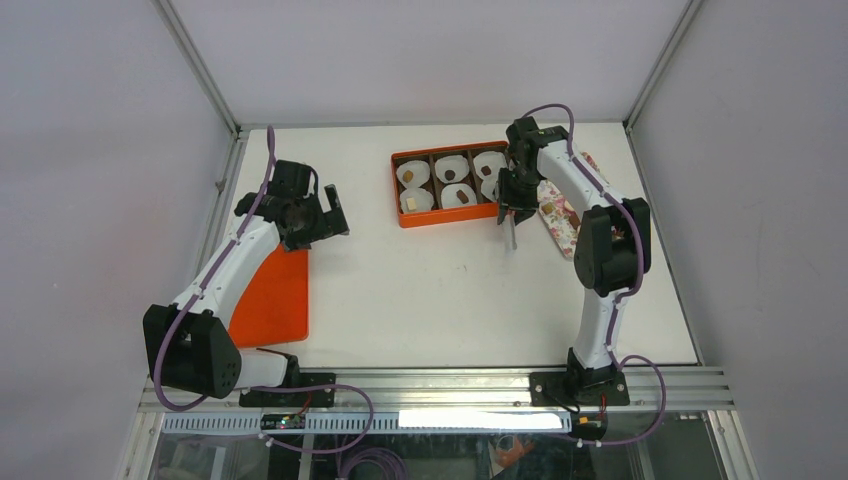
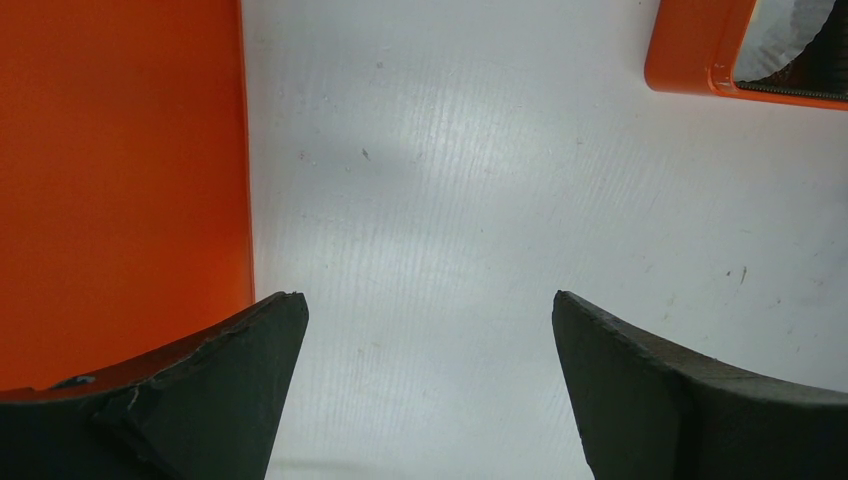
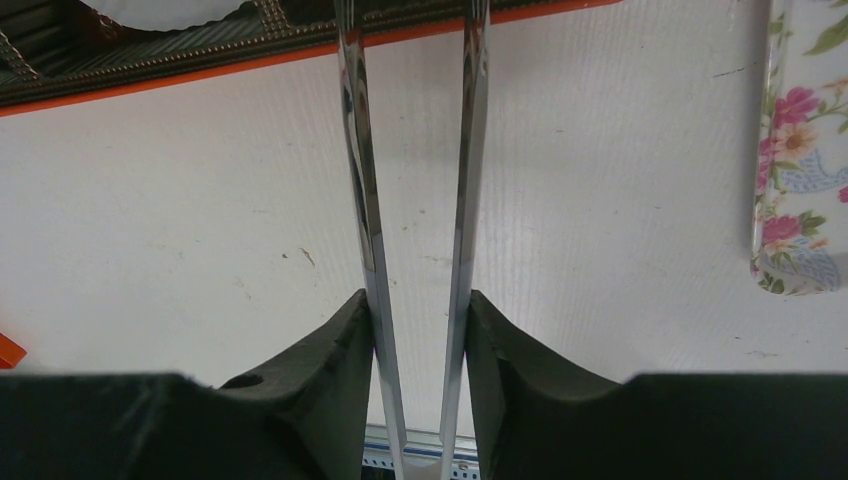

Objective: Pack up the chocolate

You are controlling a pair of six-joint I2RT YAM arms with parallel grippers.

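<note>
Small pieces of chocolate (image 1: 451,174) lie in white paper cups inside the orange box (image 1: 400,190), brown ones in the back row and a tan one (image 1: 409,203) at the front left. My right gripper (image 1: 512,205) hovers at the box's right front corner. In the right wrist view it (image 3: 418,295) is shut on a pair of metal tongs (image 3: 365,180), whose two arms stand apart and reach past the box's rim (image 3: 200,70); their tips are out of view. My left gripper (image 1: 335,215) hangs open over bare table (image 2: 430,300), holding nothing.
An orange lid (image 1: 275,295) lies flat at the left, its edge just beside my left fingers (image 2: 120,180). A floral-patterned tray (image 1: 560,215) sits right of the box, partly hidden by the right arm (image 3: 805,150). The box's corner (image 2: 695,60) shows in the left wrist view.
</note>
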